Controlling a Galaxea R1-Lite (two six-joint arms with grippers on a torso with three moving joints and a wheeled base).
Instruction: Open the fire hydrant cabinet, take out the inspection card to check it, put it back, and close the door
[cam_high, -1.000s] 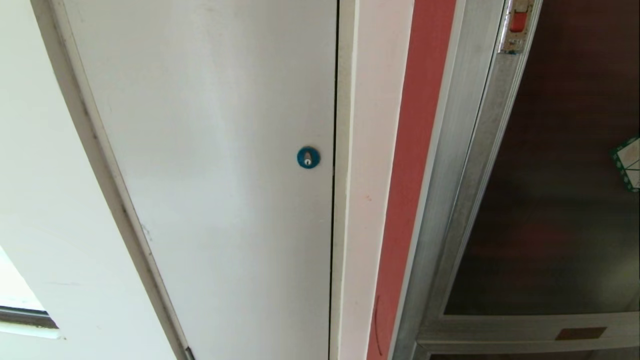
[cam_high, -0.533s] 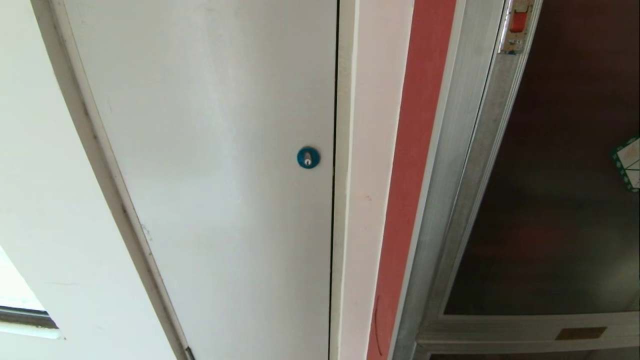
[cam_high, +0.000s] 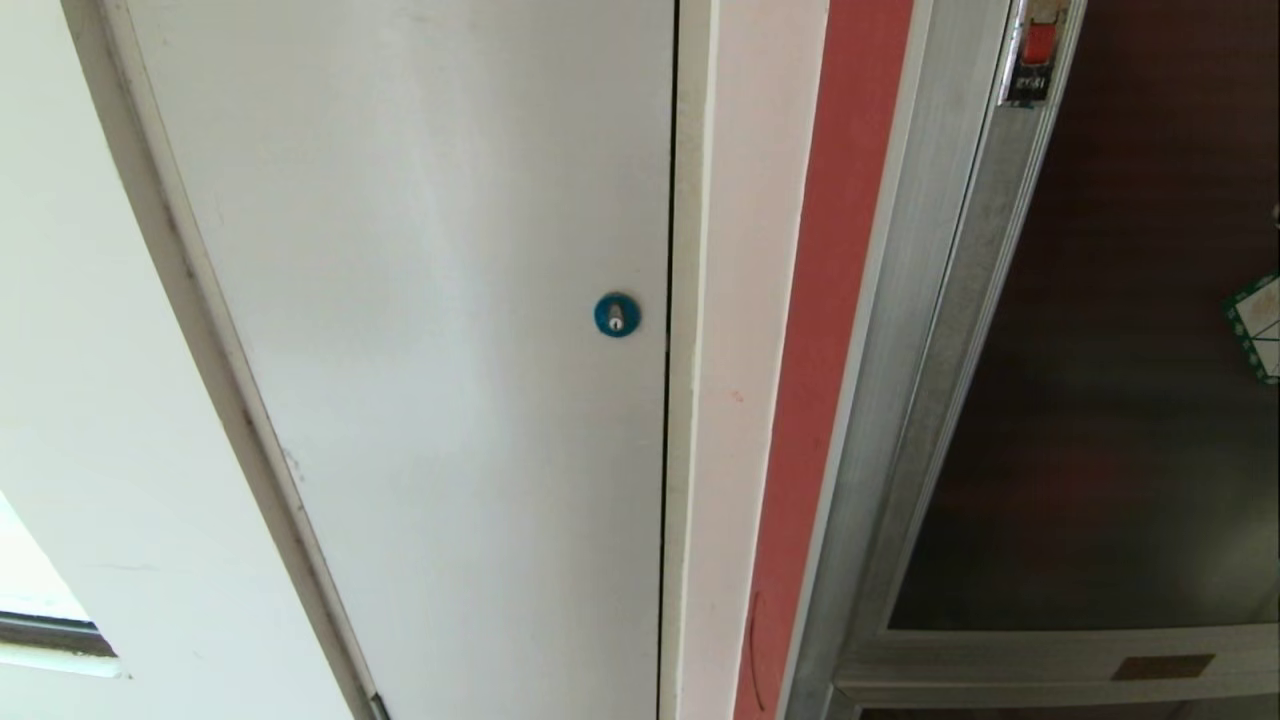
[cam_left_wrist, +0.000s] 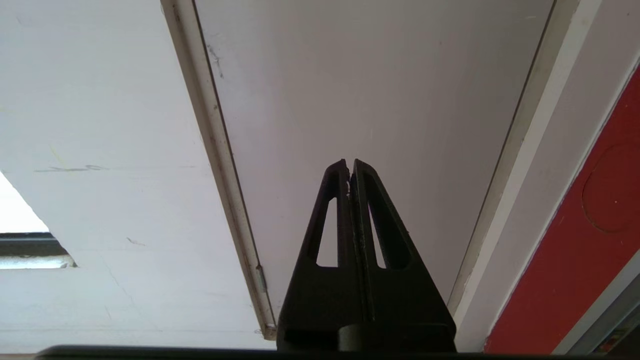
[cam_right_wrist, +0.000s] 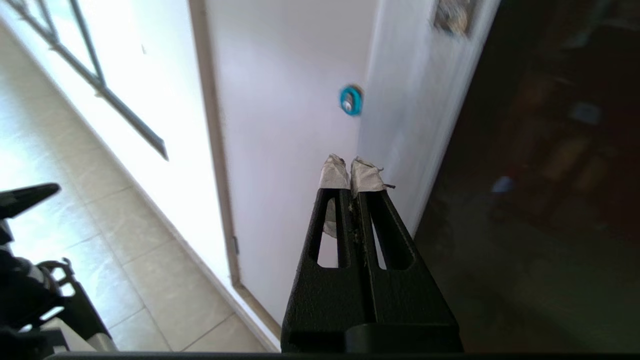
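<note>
Cabinet (cam_high: 850, 330) sits at the right of your head view: red strip, silver frame, and its door (cam_high: 1120, 400) of dark glass, which looks shut against the frame. Red latch (cam_high: 1038, 45) is on its metal plate at the door's top left corner. You get no view of the card; a green-edged label (cam_high: 1258, 325) shows at the glass's right edge, too clipped to read.

Right gripper (cam_right_wrist: 350, 172) is up and free in the air, its taped fingertips (cam_right_wrist: 334, 175) pressed together, holding nothing. From it, you have the dark door just off to one side and ahead, apart from the tips. White door (cam_right_wrist: 285, 150) with the blue lock (cam_right_wrist: 351, 100) lies straight beyond the tips, lock further up. Floor tiles (cam_right_wrist: 75, 210) are off to the other side.

Left gripper (cam_left_wrist: 350, 167) is parked, fingers pressed together, empty, pointing at the white door. Red strip is off to its side, well apart.

Neither arm shows in your head view.
</note>
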